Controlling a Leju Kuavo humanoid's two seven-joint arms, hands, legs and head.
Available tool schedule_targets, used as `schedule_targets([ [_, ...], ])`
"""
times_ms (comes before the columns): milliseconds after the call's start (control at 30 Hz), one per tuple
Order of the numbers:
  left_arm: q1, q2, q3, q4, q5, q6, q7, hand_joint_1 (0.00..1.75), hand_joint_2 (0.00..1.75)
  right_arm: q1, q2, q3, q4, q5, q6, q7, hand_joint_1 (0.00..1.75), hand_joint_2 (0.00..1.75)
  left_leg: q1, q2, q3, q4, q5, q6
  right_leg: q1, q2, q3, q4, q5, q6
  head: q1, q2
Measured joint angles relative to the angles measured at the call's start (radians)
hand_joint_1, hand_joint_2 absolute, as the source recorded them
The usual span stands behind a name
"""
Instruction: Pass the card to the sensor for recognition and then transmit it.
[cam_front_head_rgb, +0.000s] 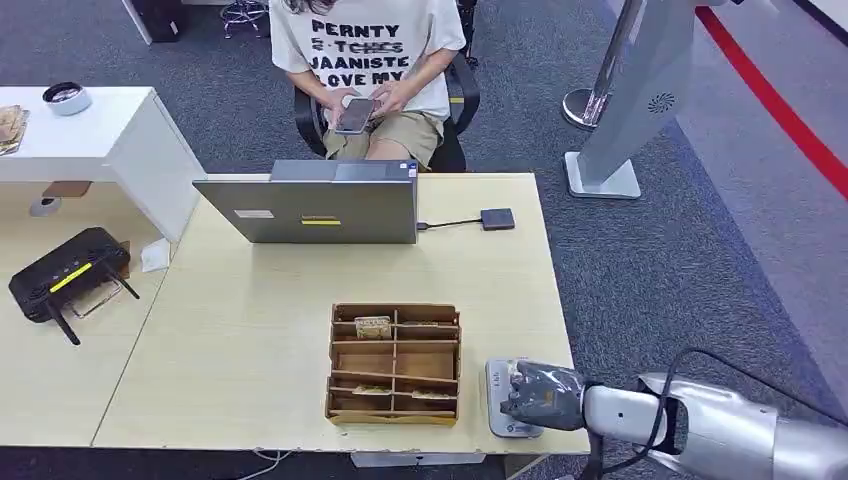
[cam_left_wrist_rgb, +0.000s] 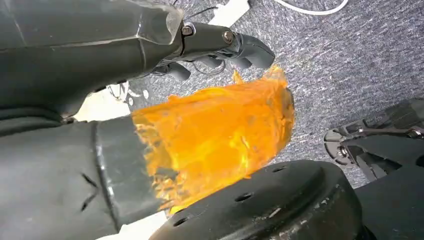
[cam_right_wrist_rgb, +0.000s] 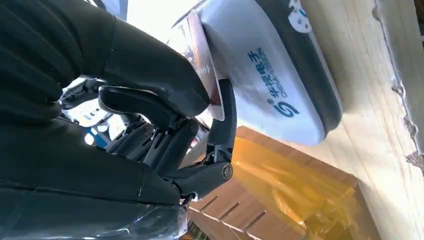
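Note:
My right hand (cam_front_head_rgb: 541, 394) rests over the white card sensor (cam_front_head_rgb: 496, 386) at the table's front right corner. Close up, the thumb and a finger (cam_right_wrist_rgb: 224, 117) pinch a thin card (cam_right_wrist_rgb: 202, 55), held on edge against the sensor's white top (cam_right_wrist_rgb: 270, 75) with blue lettering. In the head view the hand hides the card. My left hand (cam_left_wrist_rgb: 227, 45) hangs above the grey carpet with nothing in its loosely bent fingers.
A wooden card organiser (cam_front_head_rgb: 395, 362) with several compartments stands just left of the sensor. Behind it sit a grey laptop (cam_front_head_rgb: 320, 208) and a small black hub (cam_front_head_rgb: 497, 218). A seated person (cam_front_head_rgb: 365, 60) holds a phone. A black router (cam_front_head_rgb: 68, 272) lies on the left table.

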Motion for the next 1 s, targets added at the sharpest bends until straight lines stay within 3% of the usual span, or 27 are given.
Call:
schedule_targets([
  [1000,0.000,0.000,0.002,0.000,-0.003,0.002,-0.003,0.00,0.00,0.001,0.038,0.000,0.023,-0.022,0.011,-0.019,1.75,1.75,0.000,0.000,0.002,0.000,0.000,0.000,0.000,0.000,0.003,0.000,0.000,0.000,0.000,0.000],
])
